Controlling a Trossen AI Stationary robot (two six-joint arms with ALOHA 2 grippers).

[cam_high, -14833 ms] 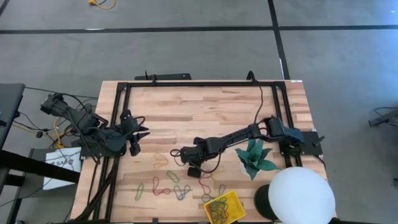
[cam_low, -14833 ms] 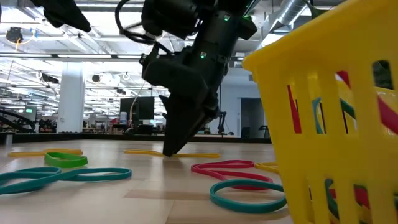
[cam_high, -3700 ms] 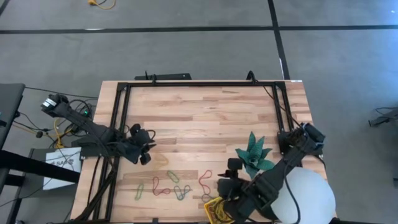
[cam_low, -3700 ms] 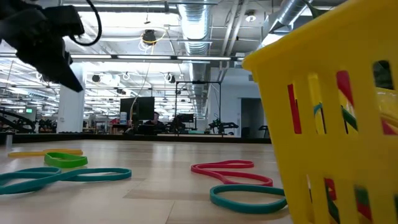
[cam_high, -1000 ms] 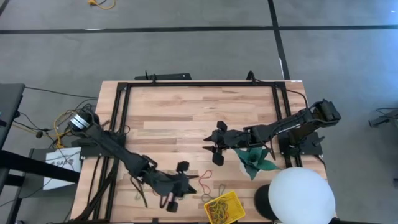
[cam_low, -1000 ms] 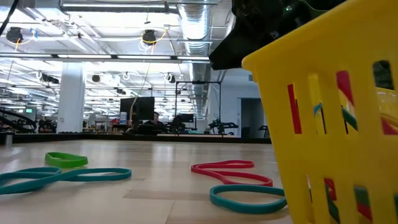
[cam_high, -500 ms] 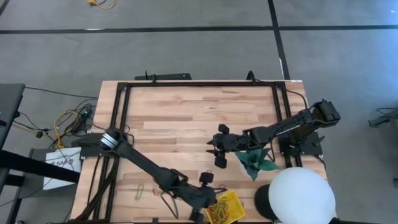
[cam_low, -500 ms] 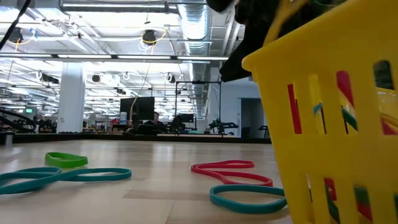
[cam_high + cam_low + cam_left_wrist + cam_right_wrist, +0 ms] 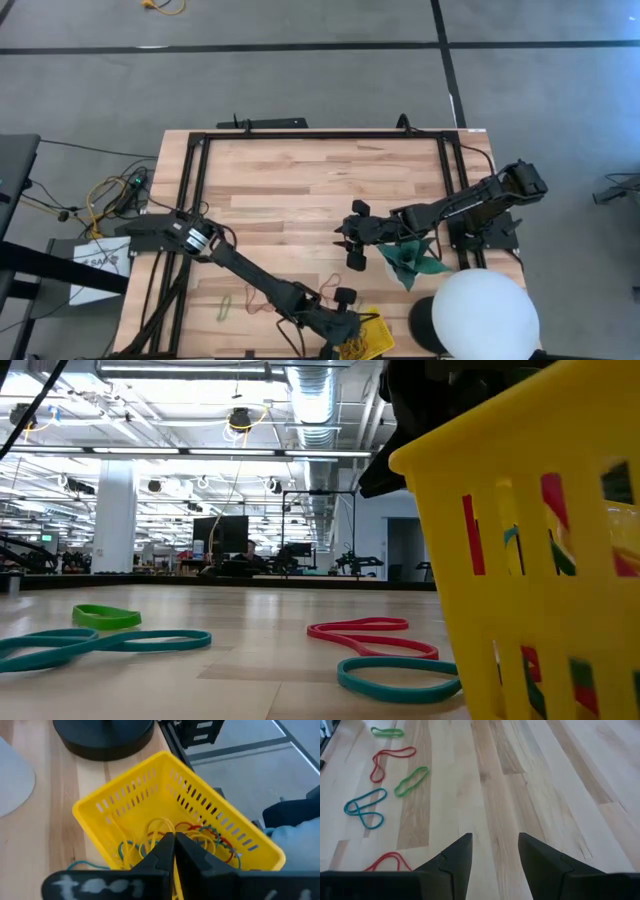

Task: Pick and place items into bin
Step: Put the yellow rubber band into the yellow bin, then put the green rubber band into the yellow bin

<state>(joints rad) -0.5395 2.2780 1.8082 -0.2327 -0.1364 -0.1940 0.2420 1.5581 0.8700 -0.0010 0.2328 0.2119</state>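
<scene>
The yellow bin [image 9: 362, 335] sits at the table's near edge with several coloured bands in it [image 9: 200, 832]. My left gripper [image 9: 348, 322] [image 9: 173, 840] hovers just over the bin, shut, with a thin yellow band [image 9: 159, 827] at its tips. Loose bands lie flat on the wood: green [image 9: 411, 780], red [image 9: 392, 760], blue [image 9: 365, 807], and more in the low view: red [image 9: 370, 635], teal [image 9: 395, 678], green [image 9: 105, 617]. My right gripper [image 9: 352, 240] [image 9: 492, 852] is open above bare wood at mid-table, beside the teal plant. My left gripper pinches the yellow band [image 9: 161, 828] at its fingertips, coming from above and pointing down into the bin. The band's loops hang below the tips over the other bands; whether they rest on those, I cannot tell. The fingers hide the pinched spot.
The teal potted plant [image 9: 410, 255] stands right of my right gripper. The big white sphere [image 9: 485, 315] on its dark base [image 9: 102, 735] stands close to the bin's right. A black frame [image 9: 320, 135] runs round the table. Bare wood lies toward the far edge.
My left arm has swung along the near edge toward the table's right, from the loose bands to above the bin, keeping its fingers shut. In the low view my right gripper's dark shape now sits over the bin's rim. Yellow bands have gone from the table; the others have stayed put.
</scene>
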